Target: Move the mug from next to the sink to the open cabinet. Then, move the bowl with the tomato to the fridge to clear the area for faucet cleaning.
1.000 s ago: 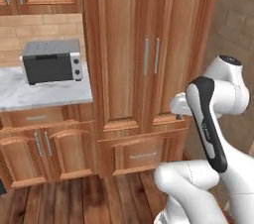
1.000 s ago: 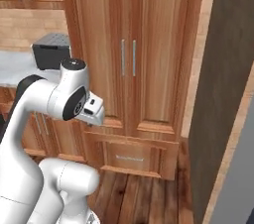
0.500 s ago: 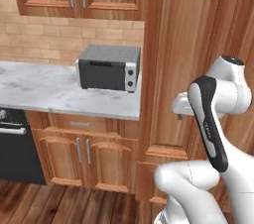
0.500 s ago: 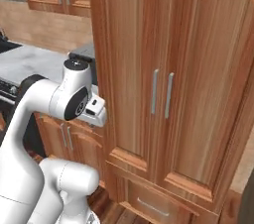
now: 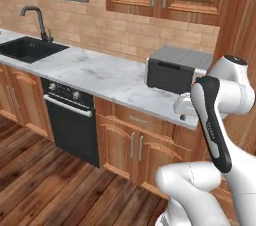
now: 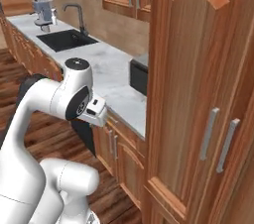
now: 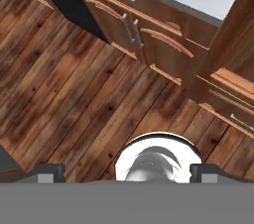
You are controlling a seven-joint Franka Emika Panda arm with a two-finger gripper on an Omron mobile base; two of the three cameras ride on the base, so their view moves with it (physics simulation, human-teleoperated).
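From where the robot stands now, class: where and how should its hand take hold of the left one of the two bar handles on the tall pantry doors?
Grip the left handle at mid-length, coming straight at the face of the pantry door. It is a slim upright bar standing off the wood, so open jaws set level, one on each side, should close across it; the ends sit against the door.

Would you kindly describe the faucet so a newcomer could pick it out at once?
Follow the white marble countertop left to the black sink under the window. The faucet rises behind the basin against the brick wall: a tall matte-black gooseneck, the one slim curved thing there, unlike the boxy grey toaster oven.
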